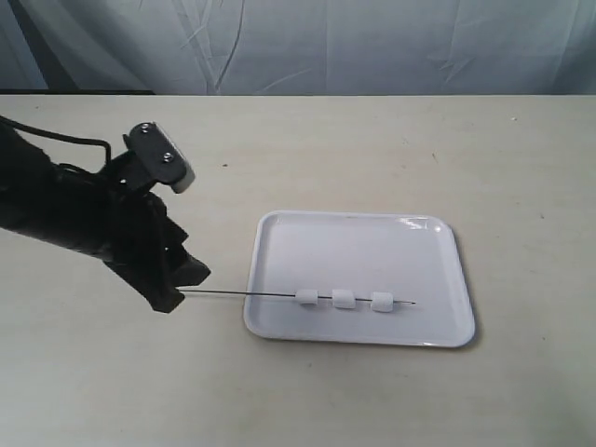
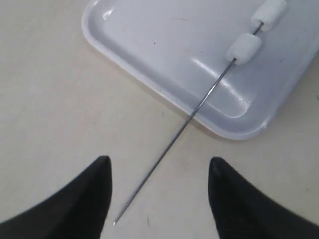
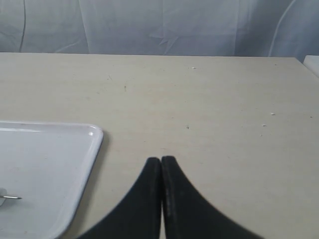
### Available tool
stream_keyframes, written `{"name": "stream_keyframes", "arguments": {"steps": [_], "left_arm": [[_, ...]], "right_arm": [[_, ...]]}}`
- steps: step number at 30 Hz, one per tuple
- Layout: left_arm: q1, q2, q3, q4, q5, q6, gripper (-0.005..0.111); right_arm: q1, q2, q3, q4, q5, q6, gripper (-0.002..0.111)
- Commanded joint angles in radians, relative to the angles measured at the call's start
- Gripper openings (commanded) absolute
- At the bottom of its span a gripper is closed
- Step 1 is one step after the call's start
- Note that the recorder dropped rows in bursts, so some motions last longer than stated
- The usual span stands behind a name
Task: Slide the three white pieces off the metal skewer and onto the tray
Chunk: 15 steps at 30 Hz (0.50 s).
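Three white pieces (image 1: 344, 299) sit threaded in a row on the thin metal skewer (image 1: 244, 294), which lies across the near part of the white tray (image 1: 358, 244) and sticks out over the table to the left. My left gripper (image 1: 179, 287) is at that free end, open, with the skewer's tip (image 2: 149, 179) lying between its black fingers (image 2: 97, 189) untouched. Two of the pieces (image 2: 244, 48) show in the left wrist view on the tray (image 2: 149, 50). My right gripper (image 3: 161, 160) is shut and empty over bare table, beside the tray's corner (image 3: 75, 144). The skewer's far tip (image 3: 12, 197) shows there.
The beige table (image 1: 372, 149) stretches behind and to the right of the tray, ending at a grey cloth backdrop (image 1: 307, 47). The right arm is outside the exterior view.
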Motion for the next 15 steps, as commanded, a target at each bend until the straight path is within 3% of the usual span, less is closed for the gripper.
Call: {"name": "stream_keyframes", "arguments": {"steps": [1,6,12,15], "left_arm": [[-0.048,0.079,-0.050,0.061,-0.014,0.024,0.055],[-0.063,0.158,-0.076,0.171,-0.010,-0.001,0.055],[-0.063,0.199,-0.127,0.437,0.025,-0.261,0.055],[-0.065,0.199,-0.155,0.430,0.075,-0.285,0.055]], "right_arm": [[0.001,-0.005,0.001,0.002,-0.005,-0.001,-0.001],[0.001,-0.005,0.001,0.002,-0.005,-0.001,-0.001],[0.001,-0.005,0.001,0.002,-0.005,-0.001,-0.001],[0.001,-0.005,0.001,0.002,-0.005,-0.001,-0.001]]}}
